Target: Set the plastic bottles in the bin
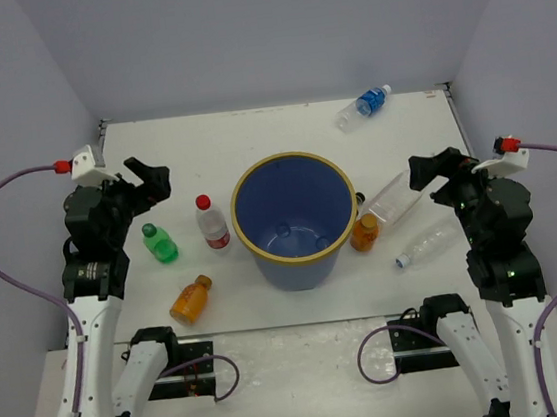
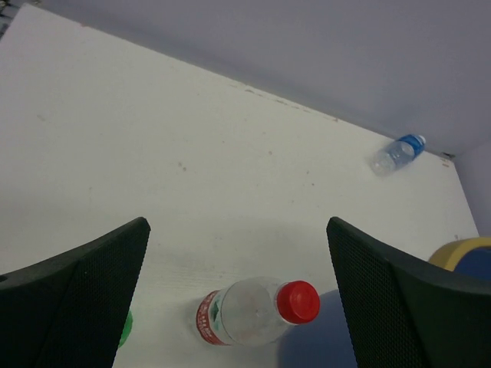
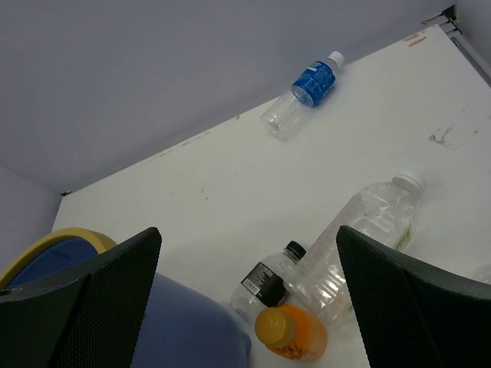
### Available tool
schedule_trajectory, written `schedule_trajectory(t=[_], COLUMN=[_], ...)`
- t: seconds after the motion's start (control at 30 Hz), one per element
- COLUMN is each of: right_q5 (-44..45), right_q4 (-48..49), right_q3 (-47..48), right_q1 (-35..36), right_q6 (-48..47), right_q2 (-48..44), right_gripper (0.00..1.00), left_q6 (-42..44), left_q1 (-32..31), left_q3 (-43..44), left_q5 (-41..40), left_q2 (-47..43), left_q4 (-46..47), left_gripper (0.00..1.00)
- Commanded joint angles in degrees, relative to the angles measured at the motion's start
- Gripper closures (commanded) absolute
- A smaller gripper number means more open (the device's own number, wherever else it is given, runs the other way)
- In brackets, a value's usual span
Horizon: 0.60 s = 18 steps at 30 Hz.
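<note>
The blue bin [image 1: 243, 223] with a yellow-tan rim stands mid-table. To its left are a green bottle [image 1: 160, 242], a red-label bottle [image 1: 212, 222] with a red cap and an orange bottle [image 1: 190, 299]. To its right are an orange bottle [image 1: 365, 232] and two clear bottles [image 1: 393, 198] [image 1: 426, 244]. A blue-label bottle [image 1: 365, 106] lies at the back. My left gripper [image 1: 149, 176] is open and empty above the red-label bottle [image 2: 238, 310]. My right gripper [image 1: 426, 174] is open and empty above the orange bottle [image 3: 295, 333] and a clear bottle [image 3: 368, 238].
A small clear bottle with a black label [image 3: 268, 287] lies against the bin's right side [image 3: 192, 330]. The bin's rim [image 2: 460, 249] shows at the right of the left wrist view. Grey walls enclose the table at the back and sides.
</note>
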Motion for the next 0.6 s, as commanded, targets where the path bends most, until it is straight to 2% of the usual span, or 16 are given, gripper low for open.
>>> schedule_trajectory(t=[0.0, 0.07, 0.13, 0.33, 0.4, 0.47, 0.57], right_q5=[-3.71, -3.06, -2.53, -0.61, -1.41, -2.45, -4.22], right_q4=[0.85, 0.37, -0.52, -3.31, -3.25, -3.14, -2.98], right_q3=[-1.38, -1.88, -2.26, -1.96, -1.96, -1.96, -2.43], right_q1=[-0.31, -0.25, -0.33, -0.33, -0.33, -0.33, -0.33], right_q6=[-0.94, -0.17, 0.48, 1.16, 0.56, -0.20, -1.33], right_q2=[0.19, 0.45, 0.78, 2.04, 2.28, 2.41, 2.35], right_gripper=[0.01, 0.01, 0.01, 0.01, 0.01, 0.01, 0.01], left_q6=[3.90, 4.76, 5.69, 6.21, 6.28, 6.14, 6.14], left_q1=[-0.52, -1.79, -2.88, -10.04, -13.02, -14.04, -14.54], left_q3=[-2.88, -4.09, -4.84, -5.64, -4.67, -3.94, -4.46], left_q5=[19.60, 24.22, 22.91, 13.38, 7.06, 1.02, -1.55], left_q2=[-0.32, -0.92, -1.70, 1.22, 4.18, 5.80, 7.16], left_q4=[7.97, 10.49, 11.06, 9.07, 6.73, 4.59, 4.05], left_gripper=[0.00, 0.00, 0.00, 0.00, 0.00, 0.00, 0.00])
